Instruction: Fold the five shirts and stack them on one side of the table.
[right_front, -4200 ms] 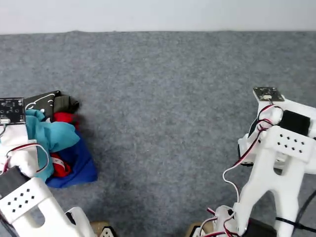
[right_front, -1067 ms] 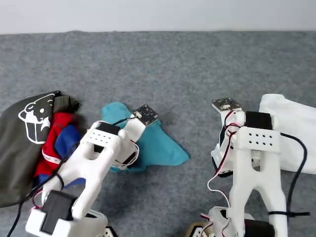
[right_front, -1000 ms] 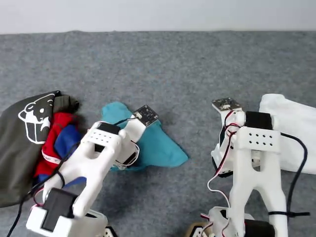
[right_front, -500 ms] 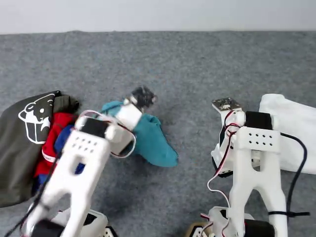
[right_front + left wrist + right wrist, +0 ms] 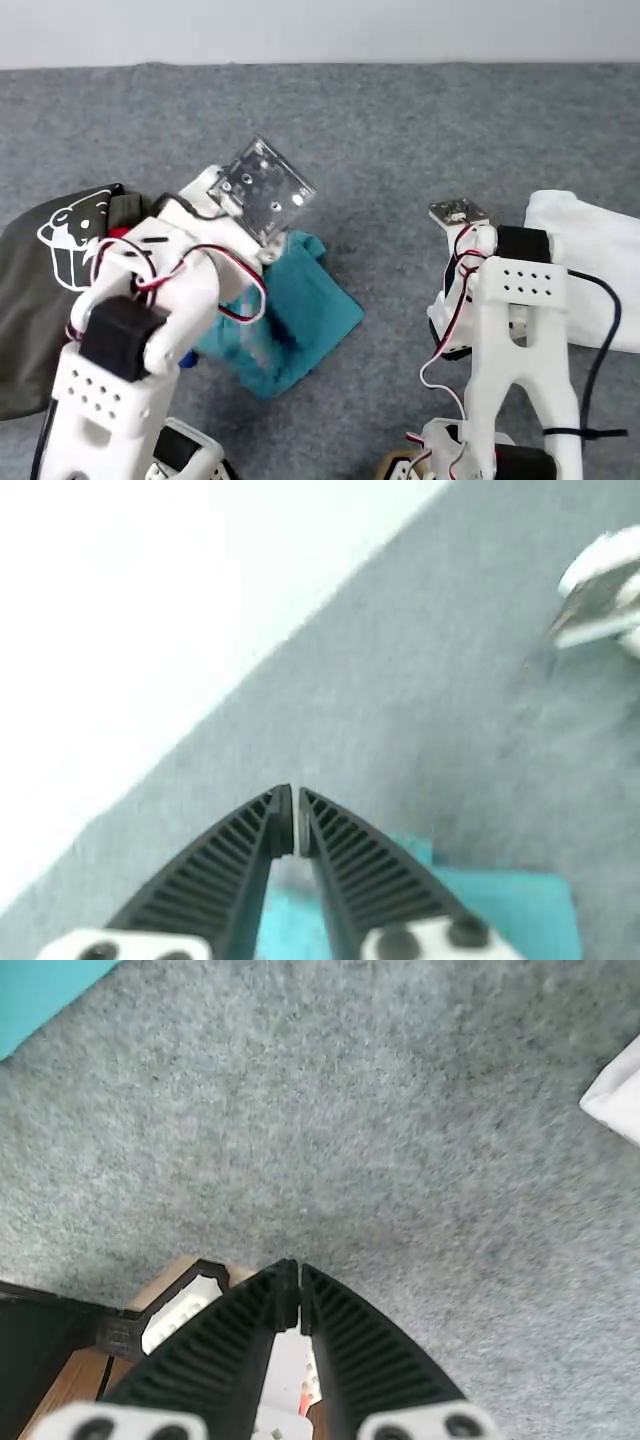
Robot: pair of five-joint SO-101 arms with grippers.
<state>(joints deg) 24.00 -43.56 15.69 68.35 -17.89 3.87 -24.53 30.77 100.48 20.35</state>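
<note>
Left gripper [image 5: 291,805]: closed, nothing visibly pinched.
Right gripper [image 5: 298,1275]: closed, empty.
Risk: crooked fold, from teal shirt [image 5: 310,300] lying bunched.

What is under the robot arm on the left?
A teal shirt lies on the grey mat under the left arm. The arm covers part of it and the edge of a dark shirt, so anything else beneath is hidden.
</note>
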